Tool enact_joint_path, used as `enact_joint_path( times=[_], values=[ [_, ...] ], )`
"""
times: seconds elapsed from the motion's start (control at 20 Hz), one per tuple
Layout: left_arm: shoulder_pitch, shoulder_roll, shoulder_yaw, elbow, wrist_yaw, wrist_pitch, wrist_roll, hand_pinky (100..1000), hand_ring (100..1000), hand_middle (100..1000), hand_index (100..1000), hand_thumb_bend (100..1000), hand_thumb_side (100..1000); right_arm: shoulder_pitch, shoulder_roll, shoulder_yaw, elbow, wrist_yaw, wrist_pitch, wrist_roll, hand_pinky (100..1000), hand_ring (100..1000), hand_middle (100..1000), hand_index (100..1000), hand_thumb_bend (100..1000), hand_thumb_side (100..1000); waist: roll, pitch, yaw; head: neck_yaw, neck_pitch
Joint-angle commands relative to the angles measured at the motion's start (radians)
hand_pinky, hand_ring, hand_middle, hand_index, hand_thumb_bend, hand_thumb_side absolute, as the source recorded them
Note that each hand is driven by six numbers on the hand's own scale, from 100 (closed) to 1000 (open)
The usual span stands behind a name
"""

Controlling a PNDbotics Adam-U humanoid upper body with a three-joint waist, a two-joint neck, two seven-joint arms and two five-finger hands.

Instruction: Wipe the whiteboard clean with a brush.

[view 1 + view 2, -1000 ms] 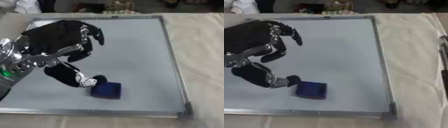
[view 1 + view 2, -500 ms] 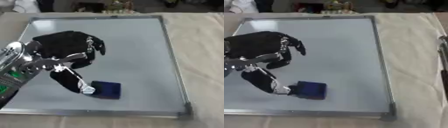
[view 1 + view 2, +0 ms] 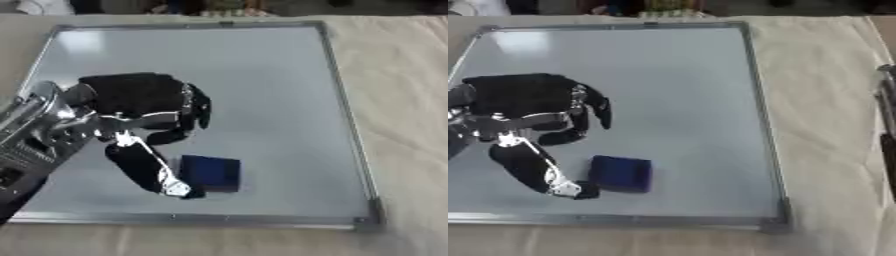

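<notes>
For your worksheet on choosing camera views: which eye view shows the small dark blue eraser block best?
The right eye view: the small dark blue eraser block lies almost fully clear of the left hand. In the left eye view the thumb tip overlaps its lower left corner.

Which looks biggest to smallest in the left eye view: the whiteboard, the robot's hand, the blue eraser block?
1. whiteboard, by far.
2. left hand; it hovers nearer the camera, so it may look larger than it is.
3. blue eraser block, smallest.
</notes>
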Motion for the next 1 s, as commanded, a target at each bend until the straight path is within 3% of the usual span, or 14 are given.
enact_joint_path(
  times=[0.05,0.15,0.55,1.0],
  values=[
    [-0.015,-0.003,-0.002,-0.003,-0.008,0.011,-0.003,816,748,675,100,520,505,-0.011,-0.017,-0.005,-0.014,-0.003,0.001,0.003,847,856,723,840,100,1000,-0.003,-0.017,-0.001,0.004,-0.002],
    [-0.006,-0.016,-0.012,0.019,-0.020,0.016,-0.004,812,758,711,100,508,492,-0.011,-0.016,-0.004,-0.014,-0.004,0.001,0.003,847,856,723,841,100,1000,-0.003,-0.016,-0.001,0.006,-0.005],
    [0.029,-0.051,-0.027,0.089,-0.046,0.014,0.027,799,750,719,100,451,430,-0.012,-0.014,-0.005,-0.014,-0.006,-0.001,0.004,848,856,721,840,100,1000,-0.006,-0.011,-0.004,0.009,-0.010],
    [0.052,-0.071,-0.034,0.124,-0.067,-0.004,0.071,769,740,726,100,450,406,-0.014,-0.011,-0.004,-0.014,-0.007,-0.002,0.007,849,857,720,841,100,1000,-0.010,-0.003,-0.007,0.012,-0.012]
  ],
)
